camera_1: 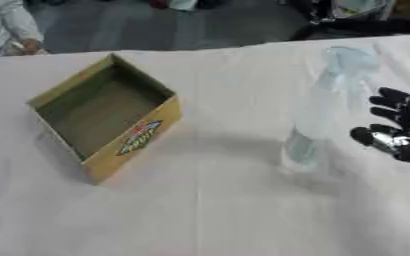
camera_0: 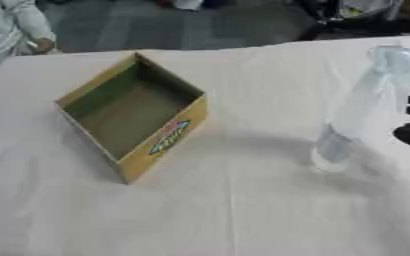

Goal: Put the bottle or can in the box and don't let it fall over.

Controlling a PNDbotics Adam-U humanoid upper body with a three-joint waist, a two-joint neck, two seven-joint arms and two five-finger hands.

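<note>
So clear plastic bottle [camera_1: 318, 107] stands right of open cardboard box [camera_1: 103, 117] on white tablecloth [camera_1: 208, 215], long axis near-vertical, cap up, leaning right. Right hand [camera_1: 399, 127] just beside, fingers spread, grasping nothing.

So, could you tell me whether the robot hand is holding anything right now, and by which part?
Nothing is held. The right robot hand is open beside the clear bottle, apart from it; the bottle stands on the table.
</note>
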